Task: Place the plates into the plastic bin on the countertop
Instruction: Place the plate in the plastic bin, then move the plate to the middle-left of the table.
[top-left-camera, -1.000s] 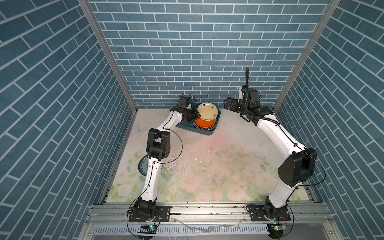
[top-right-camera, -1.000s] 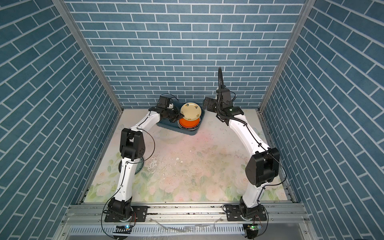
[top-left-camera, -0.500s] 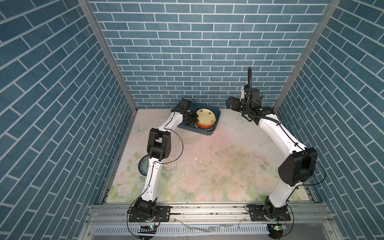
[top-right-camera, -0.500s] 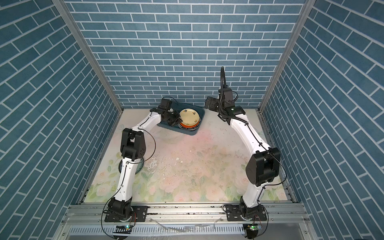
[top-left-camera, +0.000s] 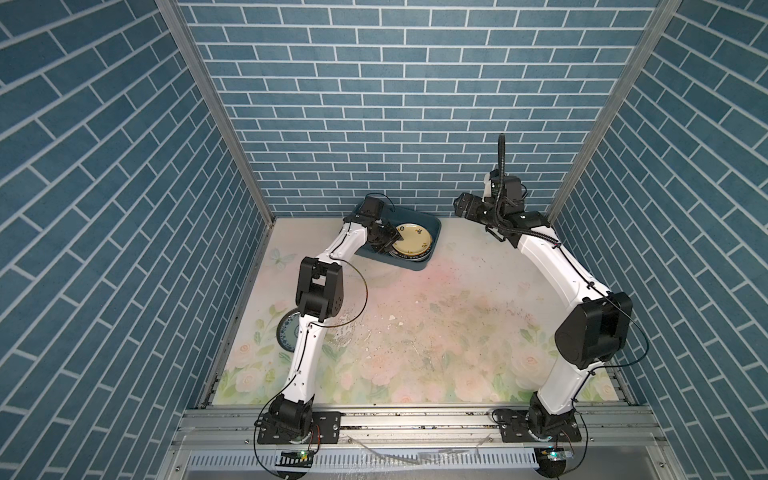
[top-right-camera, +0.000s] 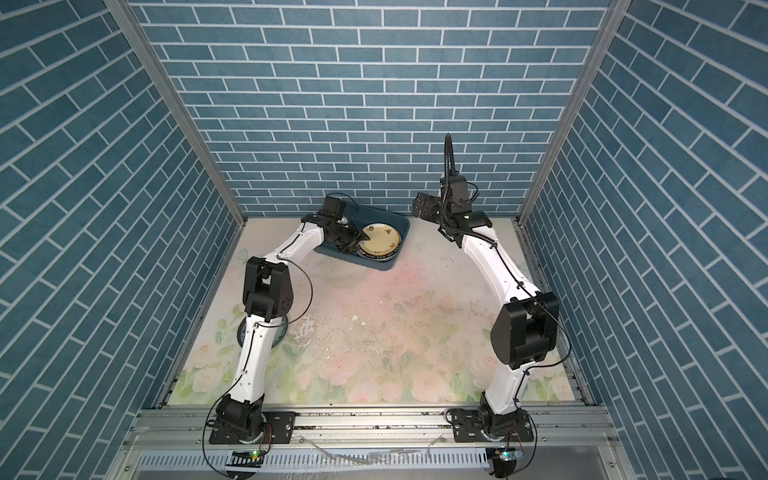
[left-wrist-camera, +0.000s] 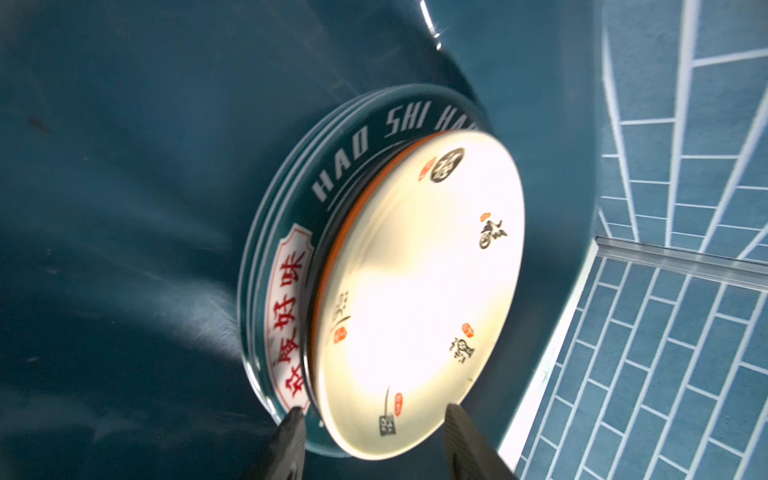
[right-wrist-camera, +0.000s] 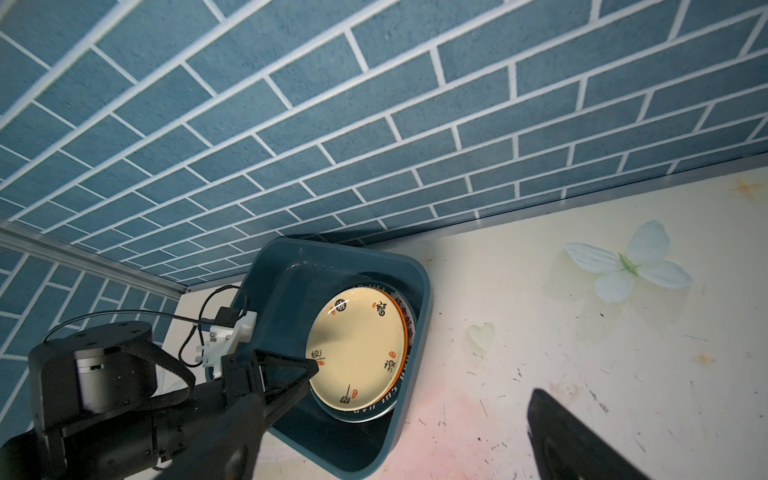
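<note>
My left gripper (left-wrist-camera: 374, 411) stood open, jaws astride the pale yellow plate (left-wrist-camera: 419, 291) atop the stack (left-wrist-camera: 353, 145) in the plastic bin (left-wrist-camera: 124, 166). My right gripper (top-left-camera: 462, 204) hung apart, and I could not tell its grip.

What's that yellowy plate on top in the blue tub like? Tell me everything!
The pale yellow plate is round, smooth and glossy, with small black brush characters and red stamps around its edge. It lies flat, face up, topmost of the stack in the plastic bin, resting on the orange plate, whose rim peeks out. The left gripper is open, one finger either side of its edge; contact is unclear.
</note>
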